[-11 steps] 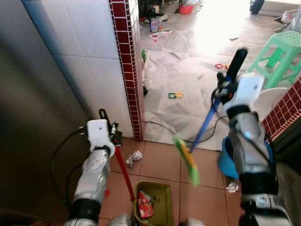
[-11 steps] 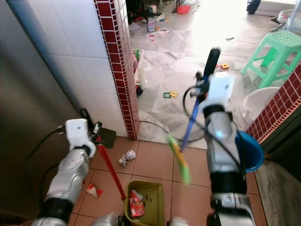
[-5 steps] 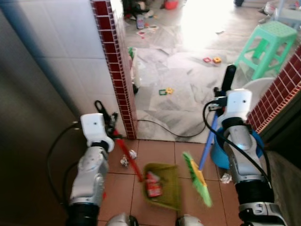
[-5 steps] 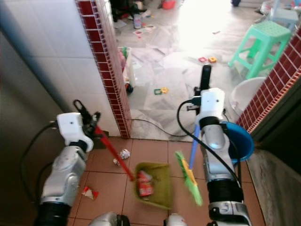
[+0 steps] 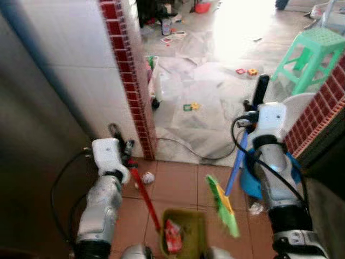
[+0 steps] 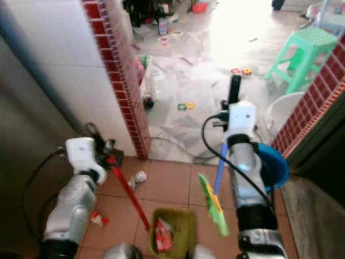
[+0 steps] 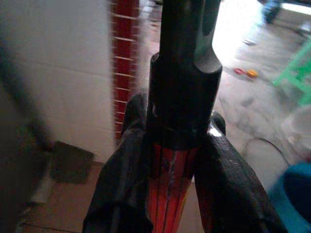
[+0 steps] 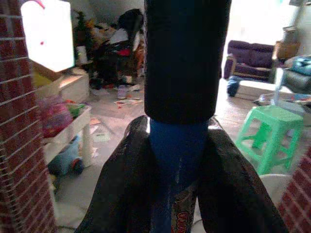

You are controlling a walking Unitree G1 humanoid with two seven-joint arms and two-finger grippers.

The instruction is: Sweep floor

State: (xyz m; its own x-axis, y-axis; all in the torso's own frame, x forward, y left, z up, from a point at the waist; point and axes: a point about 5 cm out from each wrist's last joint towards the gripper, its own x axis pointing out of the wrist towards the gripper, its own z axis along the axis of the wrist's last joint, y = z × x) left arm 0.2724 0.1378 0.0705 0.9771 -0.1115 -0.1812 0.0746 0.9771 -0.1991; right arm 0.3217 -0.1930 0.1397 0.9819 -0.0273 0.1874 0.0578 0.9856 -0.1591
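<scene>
Dustpan (image 5: pixel 183 237) already holds some litter, my left gripper (image 7: pixel 172 160) clamped on its red handle (image 5: pixel 144 197), right gripper (image 8: pixel 177 160) gripping the blue broom (image 5: pixel 225 208) beside it — crumpled paper (image 5: pixel 147 178) on the tiles still unswept, I judge roughly midway.

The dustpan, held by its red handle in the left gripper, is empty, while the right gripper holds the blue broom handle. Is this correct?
Not quite. The dustpan is not empty: the left eye view shows red litter lying in it. The rest holds: the left gripper clamps its red handle, and the right gripper holds the blue broom handle.
</scene>
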